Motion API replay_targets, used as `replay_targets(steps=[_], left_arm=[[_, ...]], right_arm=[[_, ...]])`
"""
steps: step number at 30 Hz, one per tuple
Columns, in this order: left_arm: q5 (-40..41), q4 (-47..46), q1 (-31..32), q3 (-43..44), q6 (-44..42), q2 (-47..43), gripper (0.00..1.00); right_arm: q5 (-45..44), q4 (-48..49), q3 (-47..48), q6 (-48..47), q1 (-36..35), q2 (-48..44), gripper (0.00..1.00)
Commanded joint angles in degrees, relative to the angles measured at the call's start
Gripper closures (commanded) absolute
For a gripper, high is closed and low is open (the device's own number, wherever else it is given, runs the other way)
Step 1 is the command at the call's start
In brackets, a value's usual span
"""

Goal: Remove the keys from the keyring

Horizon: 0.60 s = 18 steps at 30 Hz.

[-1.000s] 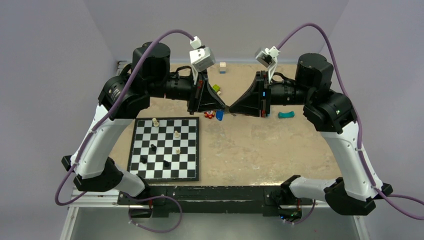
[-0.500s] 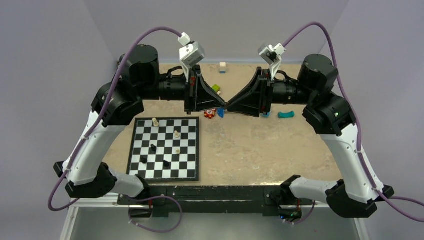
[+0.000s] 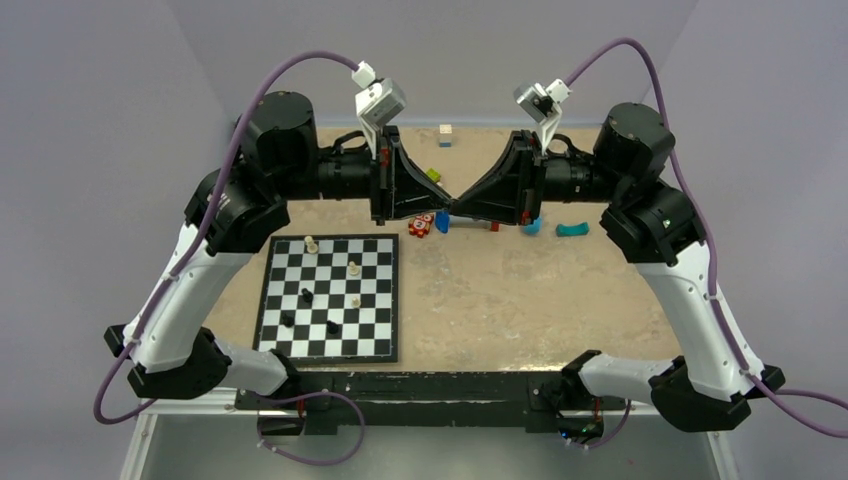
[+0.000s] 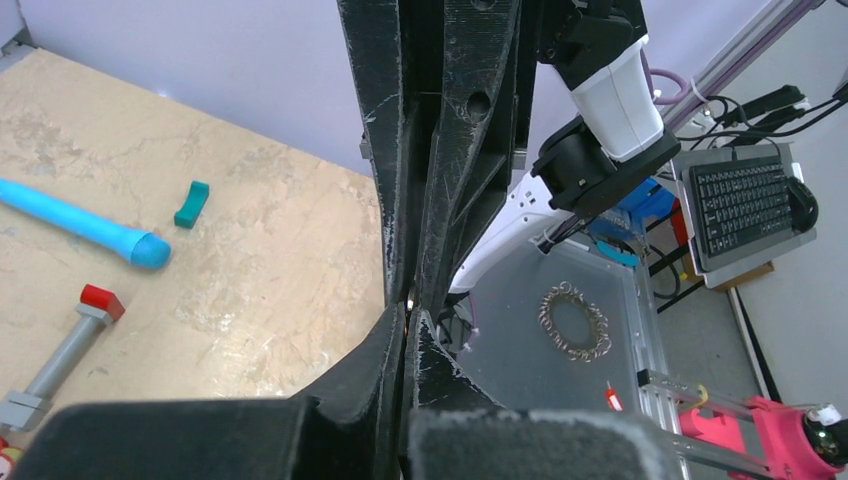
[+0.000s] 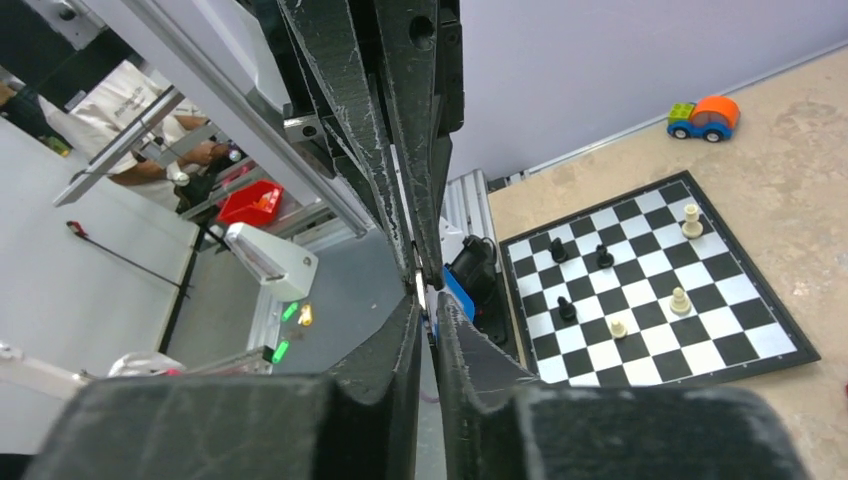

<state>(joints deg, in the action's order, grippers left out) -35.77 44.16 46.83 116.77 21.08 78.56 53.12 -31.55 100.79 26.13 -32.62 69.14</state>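
Observation:
My left gripper [image 3: 443,207] and right gripper [image 3: 452,207] meet tip to tip above the sandy table [image 3: 520,300], both shut. The keyring's blue tag [image 3: 441,223] hangs just under the meeting point, on the left gripper's side. In the right wrist view the blue tag [image 5: 456,291] shows just past my right fingertips [image 5: 441,312], beside the left gripper's tips. A small metal glint sits between the shut right jaws and between the shut left jaws. The left fingertips [image 4: 396,330] are pressed together. The keys themselves are hidden between the tips.
A chessboard [image 3: 375,345] with several pieces lies front left. A red-white toy [image 3: 421,226], a green block [image 3: 432,176], a white cube [image 3: 445,135], a teal piece [image 3: 572,230], a blue cylinder [image 4: 80,225] and a grey bar with a red end [image 4: 60,350] lie nearby.
Both grippers stayed joined tip to tip and rose slightly toward the back. The left arm swung a little left. The blue tag rose with them.

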Motion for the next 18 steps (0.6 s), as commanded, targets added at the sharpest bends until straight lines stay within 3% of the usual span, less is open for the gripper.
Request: replay_targets(steps=[1, 3, 5, 8, 11, 15, 18], left_arm=[[0.43, -3.88, -0.16, -0.49, 2.32, -0.60, 1.00], [0.52, -4.19, -0.10, -0.49, 2.59, -0.60, 1.00], [0.49, -4.18, -0.11, -0.49, 2.69, -0.52, 0.95], [1.20, -3.46, -0.11, -0.43, 1.91, -0.95, 0.55], [4.55, -2.87, -0.15, -0.34, 1.60, -2.33, 0.30], [6.51, -1.53, -0.25, 1.90, 0.88, -2.50, 0.24], [6.67, 0.70, -0.37, 3.71, -0.20, -1.98, 0.30]], right_arm=[[1.56, 2.62, 0.73, 0.42, -0.34, 0.23, 0.92], [1.54, 2.33, 0.75, 0.25, -0.34, 0.14, 1.00], [1.34, 2.10, 0.63, 0.05, -0.41, -0.02, 1.00], [0.62, 0.54, 1.25, -1.11, -0.36, -0.27, 1.00], [0.12, -1.67, 1.60, -2.33, -0.35, -0.39, 1.00], [0.18, -2.15, 1.10, -2.40, -0.38, -0.98, 1.00], [0.16, -2.28, 1.27, -2.44, -0.34, -0.94, 1.00]])
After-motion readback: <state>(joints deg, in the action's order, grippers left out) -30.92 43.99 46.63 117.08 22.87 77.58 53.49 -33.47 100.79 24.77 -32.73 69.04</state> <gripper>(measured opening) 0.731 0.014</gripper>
